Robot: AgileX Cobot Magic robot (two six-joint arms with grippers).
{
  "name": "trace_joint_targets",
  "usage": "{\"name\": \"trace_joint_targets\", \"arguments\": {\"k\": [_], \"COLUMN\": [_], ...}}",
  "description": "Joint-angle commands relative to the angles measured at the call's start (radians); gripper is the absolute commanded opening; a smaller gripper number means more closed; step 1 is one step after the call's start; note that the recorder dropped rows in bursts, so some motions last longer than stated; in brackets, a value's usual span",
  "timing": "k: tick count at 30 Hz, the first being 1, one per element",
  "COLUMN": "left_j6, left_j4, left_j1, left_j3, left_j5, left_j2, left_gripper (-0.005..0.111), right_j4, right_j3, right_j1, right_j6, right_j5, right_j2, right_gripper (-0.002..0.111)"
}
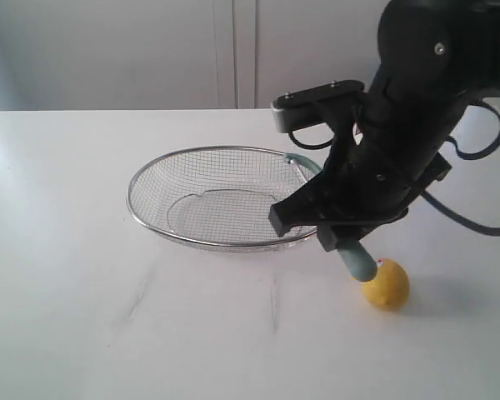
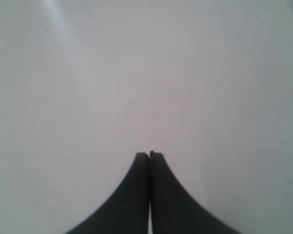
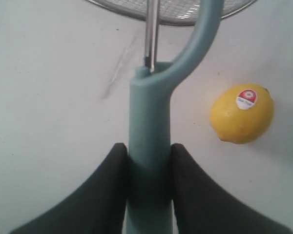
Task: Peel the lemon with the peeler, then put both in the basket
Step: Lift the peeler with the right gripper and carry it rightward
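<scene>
We list: right arm [image 1: 417,100] bent low over white desk [image 1: 108,333], its black right gripper [image 3: 147,152] clamped on the slim teal-green-handled, metal-bladed peeler [image 3: 149,112]. Small round yellow lemon [image 3: 241,117] lies on the desk just beside that gripper, apart. Its red-and-white sticker [image 3: 246,98]: writing unreadable. Silver wire-mesh basket [image 3: 185,18] ahead of the gripper. The left gripper [image 2: 149,155] pressed together, empty.

red-and-white sticker [image 3: 246,99] on lemon [image 3: 239,123], lettering unreadable

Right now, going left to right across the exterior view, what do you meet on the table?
basket → right gripper clamped on the peeler → lemon, lying on the table outside the basket.
</scene>
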Motion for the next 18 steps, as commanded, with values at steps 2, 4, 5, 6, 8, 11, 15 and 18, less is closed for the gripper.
{"name": "trace_joint_targets", "arguments": {"k": [2, 4, 5, 6, 8, 11, 15, 18], "left_j6": [-0.003, -0.003, -0.003, -0.003, -0.003, -0.003, -0.003, -0.003], "left_j4": [0.0, 0.0, 0.0, 0.0, 0.0, 0.0, 0.0, 0.0], "left_j1": [0.004, 0.004, 0.004, 0.004, 0.004, 0.004, 0.004, 0.004], "left_j3": [0.009, 0.009, 0.009, 0.009, 0.009, 0.009, 0.009, 0.009], "left_j5": [0.017, 0.017, 0.017, 0.017, 0.017, 0.017, 0.017, 0.017], "left_j2": [-0.005, -0.005, -0.005, -0.005, -0.005, -0.005, -0.005, -0.005], "left_gripper": [0.0, 0.0, 0.0, 0.0, 0.0, 0.0, 0.0, 0.0], "right_j4": [-0.009, -0.009, -0.009, -0.009, -0.009, -0.005, -0.001, -0.001], "right_j3": [0.016, 0.016, 0.016, 0.016, 0.016, 0.016, 0.016, 0.016], "right_j1": [-0.089, -0.117, -0.139, -0.154, -0.175, -0.181, -0.181, -0.181], "right_j6": [-0.034, -0.052, -0.068, -0.068, -0.077, -0.093, -0.093, -0.093], "right_j5": [0.003, 0.003, 0.003, 0.003, 0.002, 0.002, -0.014, -0.019], "right_j2": [-0.022, -0.022, -0.022, -0.022, -0.022, -0.022, -0.022, -0.022], "right_gripper": [0.0, 0.0, 0.0, 0.0, 0.0, 0.0, 0.0, 0.0]}}
